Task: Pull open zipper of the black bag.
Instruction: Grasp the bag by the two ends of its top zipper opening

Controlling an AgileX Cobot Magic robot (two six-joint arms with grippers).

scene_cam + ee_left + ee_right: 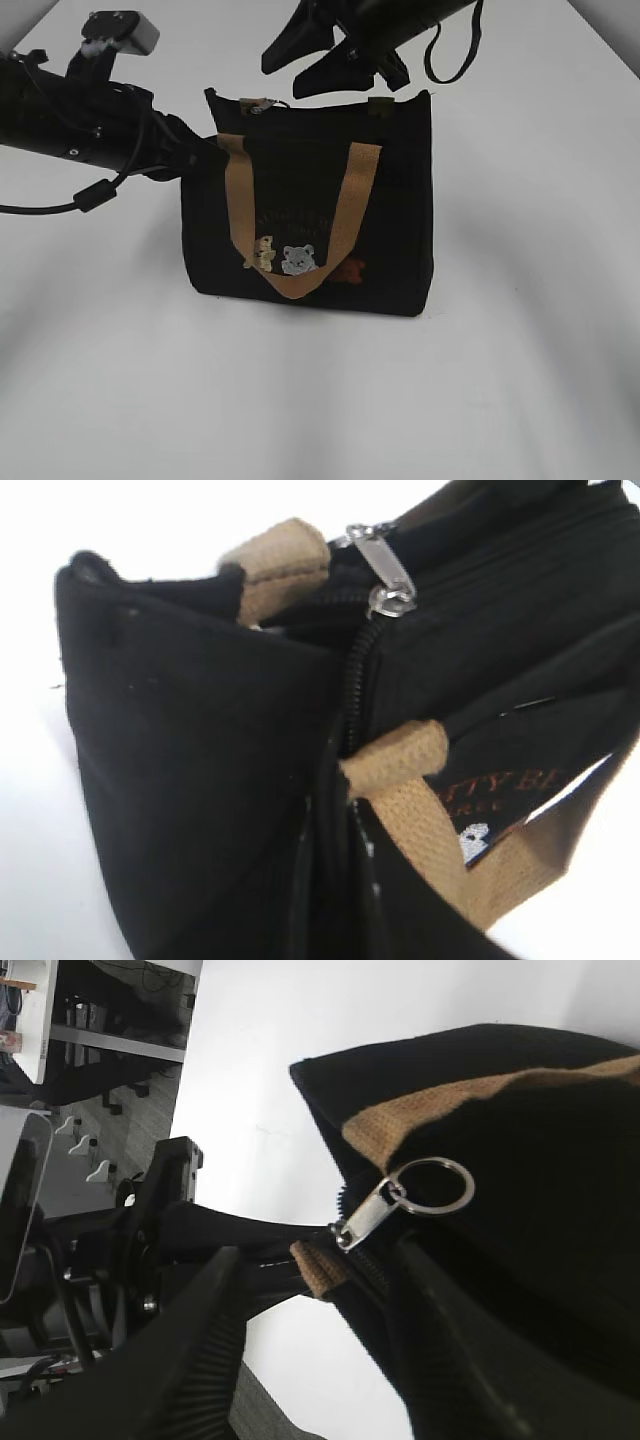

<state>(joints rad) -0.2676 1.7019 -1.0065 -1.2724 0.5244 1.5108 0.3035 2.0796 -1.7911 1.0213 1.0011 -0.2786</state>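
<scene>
Standing on the white surface (pixel 520 380), the black bag (pixel 310 220) is pinched at its corner by the left pincer (pixel 205 150). Above its zipper (pixel 370 1215), the right pincer (pixel 315 62) hangs open, empty. It might miss the pull.

Exterior: slanted down, frontal, mid-range. Both wrist views: very close on black bag (pixel 310 215) top; share zipper (pixel 365 1218).

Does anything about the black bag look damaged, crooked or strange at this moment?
No damage shows. The black bag stands upright; its top left corner is pulled slightly outward where the left tool grips it. The zipper pull looks intact.
</scene>
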